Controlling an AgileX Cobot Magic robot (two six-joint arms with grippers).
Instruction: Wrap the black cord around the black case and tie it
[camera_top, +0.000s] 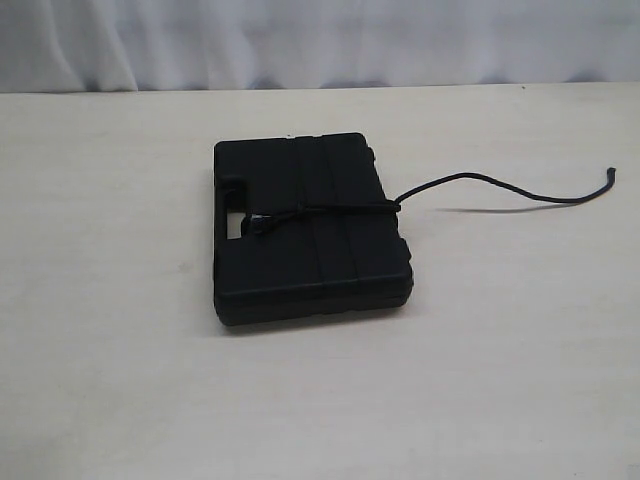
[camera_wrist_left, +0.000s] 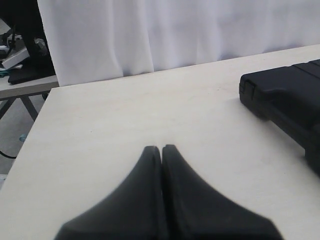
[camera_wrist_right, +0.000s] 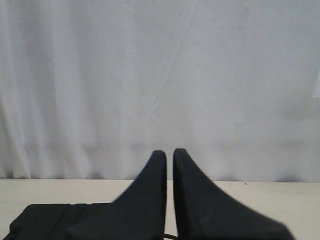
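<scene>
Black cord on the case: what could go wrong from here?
1. The knot on the black case looks small, with a short end by the handle cutout; it might slip if the case is moved.
2. The black cord leaves a long free tail arcing right; the right gripper, working that side, could snag it and drag the case.
3. Black on black: wrap tightness is hard to judge.

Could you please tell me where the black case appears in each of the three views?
Exterior view: the black case lies in the middle of the table.
Left wrist view: one corner of it, cut by the frame edge, beyond the left claw.
Right wrist view: partly hidden behind the right claw.
Shared landmark: the white curtain behind the table.
</scene>
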